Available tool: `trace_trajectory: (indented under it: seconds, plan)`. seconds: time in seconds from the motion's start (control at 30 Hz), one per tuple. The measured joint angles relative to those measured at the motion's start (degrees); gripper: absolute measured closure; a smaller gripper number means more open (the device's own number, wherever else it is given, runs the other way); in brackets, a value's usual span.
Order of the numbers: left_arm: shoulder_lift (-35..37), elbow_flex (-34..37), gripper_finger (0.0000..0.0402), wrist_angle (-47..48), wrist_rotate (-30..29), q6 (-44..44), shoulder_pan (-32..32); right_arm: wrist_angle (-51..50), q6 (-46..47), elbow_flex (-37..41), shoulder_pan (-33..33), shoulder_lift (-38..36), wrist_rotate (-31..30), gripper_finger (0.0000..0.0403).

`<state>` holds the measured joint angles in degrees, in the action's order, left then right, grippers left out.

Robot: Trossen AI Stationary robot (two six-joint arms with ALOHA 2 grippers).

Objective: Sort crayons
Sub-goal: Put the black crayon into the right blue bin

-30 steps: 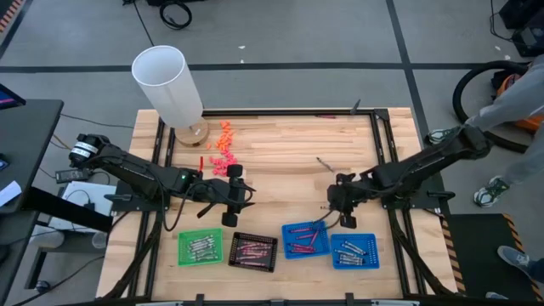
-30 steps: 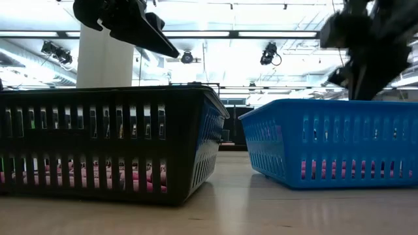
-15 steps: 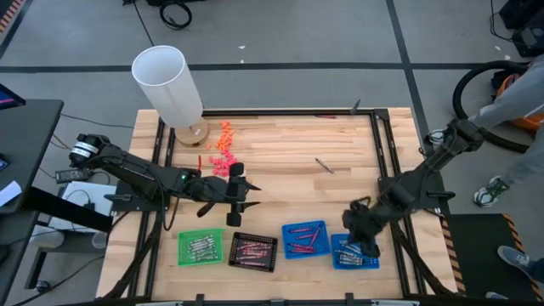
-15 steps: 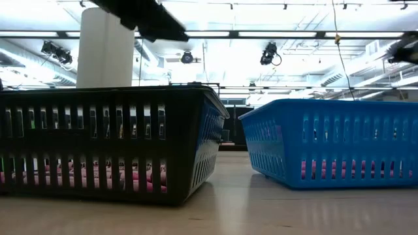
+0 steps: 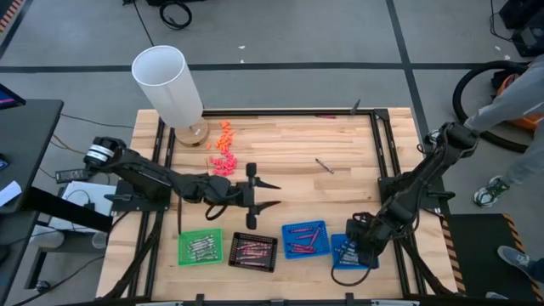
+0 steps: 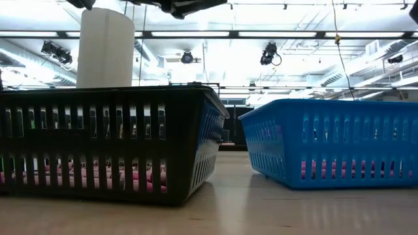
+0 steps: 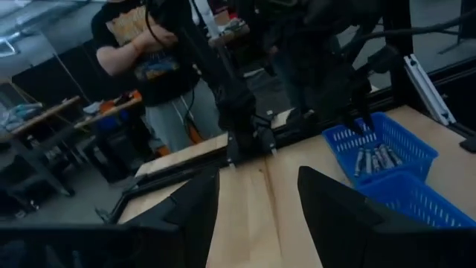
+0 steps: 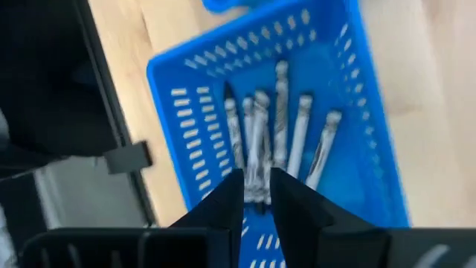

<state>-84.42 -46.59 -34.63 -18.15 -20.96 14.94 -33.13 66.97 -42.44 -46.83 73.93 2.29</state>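
Note:
My right gripper (image 5: 357,246) hangs low over the right-hand blue tray (image 5: 369,257), which holds several silver-grey crayons (image 8: 279,141). Its fingers stand nearly together with nothing held in the gap. My left gripper (image 5: 269,194) is open and empty. It floats level above the table's middle, pointing toward the right edge, just beyond the black tray (image 5: 253,251). In the left wrist view (image 7: 256,212) only bare wood shows between its fingers. One grey crayon (image 5: 324,164) lies loose on the wood. My right gripper holds nothing between its two fingertips, coming from above and pointing down into the tray.
From left to right along the near edge stand a green tray (image 5: 200,246), the black tray, and a blue tray (image 5: 306,240) holding red crayons. A white cylinder (image 5: 168,85) stands at the far left, with orange and pink pieces (image 5: 223,149) beside it. A person (image 5: 510,93) stands at the right.
My right gripper has gone from the table's middle toward the near edge and over the right-hand blue tray. My left gripper has gone toward the right edge, risen, and tipped from pointing down to lying level.

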Motion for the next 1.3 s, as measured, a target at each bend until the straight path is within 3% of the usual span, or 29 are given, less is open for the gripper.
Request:
trace_trajectory:
  seconds: [0.1, 0.5, 0.73, 1.3]
  plan:
    - [-0.3, 0.0, 0.0208, -0.4, 1.1, -0.5, -0.1, -0.5, 0.9, 0.0, 1.0, -0.4, 3.4, 0.0324]
    - [-0.4, 0.0, 0.0208, -0.4, 5.9, 0.9, -0.1, -1.8, -4.7, 0.0, 7.7, -2.8, 3.5, 0.0325]
    - [-1.0, 0.0, 0.0208, -0.7, 9.5, 1.4, -0.1, -4.2, -9.6, 0.0, 13.1, -2.8, 0.6, 0.0319]
    - [-5.0, 0.0, 0.0208, -4.9, 9.8, 1.3, -0.3, -6.4, -28.1, 0.0, 27.9, -2.8, -4.4, 0.0266]
